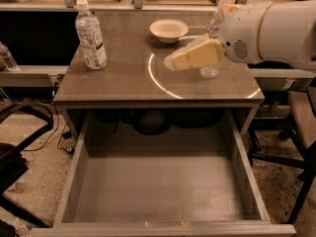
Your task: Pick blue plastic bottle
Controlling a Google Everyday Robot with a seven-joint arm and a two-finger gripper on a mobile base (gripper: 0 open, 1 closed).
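Observation:
The blue plastic bottle (91, 36) stands upright near the back left corner of the grey table top (123, 83). It is clear, with a white cap and a large pale label with a dark text panel. My gripper (193, 56) is a pale yellow wedge on the white arm coming in from the right. It hovers over the right middle of the table, pointing left, well to the right of the bottle and not touching it.
A white bowl (169, 30) sits at the back centre. A clear ribbed bottle (210, 71) stands just behind my gripper, partly hidden by it. An open empty drawer (158, 186) juts out below the table front. Another bottle (7, 57) is on a shelf at far left.

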